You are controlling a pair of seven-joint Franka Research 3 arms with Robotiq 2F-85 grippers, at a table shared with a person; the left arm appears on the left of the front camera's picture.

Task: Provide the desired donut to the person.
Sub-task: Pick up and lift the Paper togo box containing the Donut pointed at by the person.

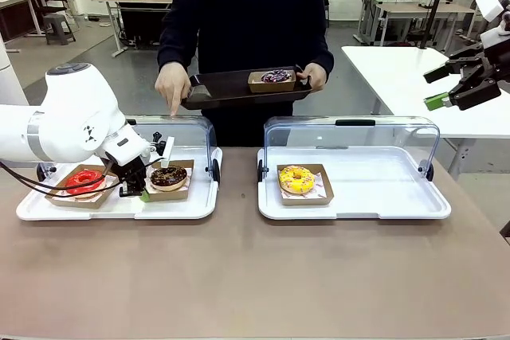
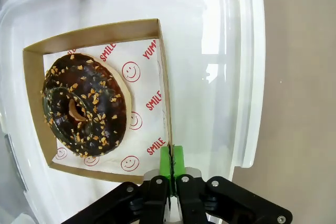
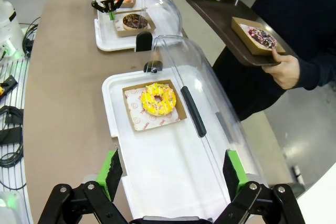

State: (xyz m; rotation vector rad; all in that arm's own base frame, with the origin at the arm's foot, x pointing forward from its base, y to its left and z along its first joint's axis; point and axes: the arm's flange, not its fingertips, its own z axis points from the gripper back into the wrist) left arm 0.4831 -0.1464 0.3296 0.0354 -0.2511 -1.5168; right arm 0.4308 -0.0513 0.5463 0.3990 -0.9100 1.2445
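Cardboard tray (image 2: pixel 164 77) nipped by its side wall between the jaws of the left gripper (image 2: pixel 171 157). Green pads (image 2: pixel 178 159) pressed flat together on that wall, no gap showing.

Chocolate donut (image 2: pixel 84 103), nut-crumbed, just ahead of those jaws and off to one side. Lying inside the cardboard tray on smiley-print paper, not touched by the pads.

Same grip seen from the front, low over the left white tray (image 1: pixel 119 209). Red donut (image 1: pixel 84 181) just on the far side of the jaws from the chocolate donut. Clear lid (image 1: pixel 187 129) tipped back beyond the jaws.

Person's hand (image 1: pixel 171 85) above and beyond the closed jaws, index finger pointing down at that case. Person (image 1: pixel 239 21) farther beyond, other hand (image 1: pixel 313 76) holding a dark serving tray (image 1: pixel 231 89). On it, a purple-sprinkled donut (image 1: pixel 276 76) in a box of its own.

Right gripper (image 3: pixel 173 174) spread wide, nothing between the jaws, raised clear of the table. Yellow donut (image 3: pixel 158 98) ahead of and below the open jaws, roughly centred between them in the right wrist view. Resting in the right white tray (image 3: pixel 168 150), second clear lid (image 3: pixel 210 93) swung open beside it.
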